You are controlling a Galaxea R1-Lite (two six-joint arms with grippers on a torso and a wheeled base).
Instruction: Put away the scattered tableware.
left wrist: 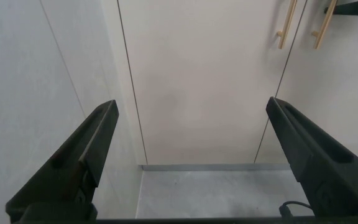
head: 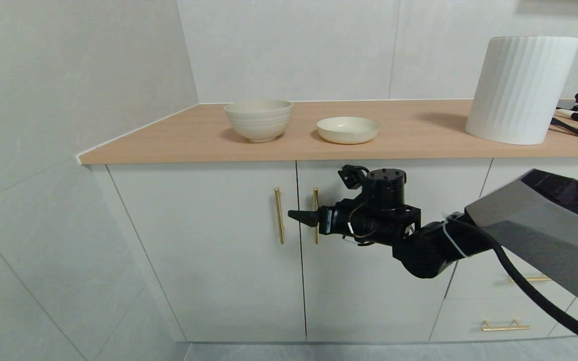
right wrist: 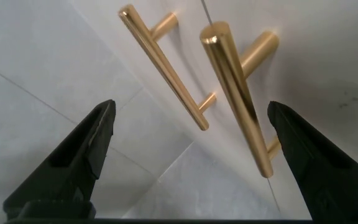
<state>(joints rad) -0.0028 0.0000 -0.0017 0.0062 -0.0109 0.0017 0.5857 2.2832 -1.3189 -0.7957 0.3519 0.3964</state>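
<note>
Right now my right gripper [head: 300,216] is spread wide and empty in front of the right door's gold handle [head: 315,214], perhaps just short of touching it. On the countertop [head: 168,143] above, 2 pieces stand near each other: bowl [head: 258,119] and shallow dish [head: 347,129]. My left gripper [left wrist: 191,106] gapes empty too.

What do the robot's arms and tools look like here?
The right arm is black with rounded joints, under an angular grey cover. A thick black cable runs along it, held by a white band. The right tool is black and pointed. The left tool has two black, wedge-shaped fingers.
</note>
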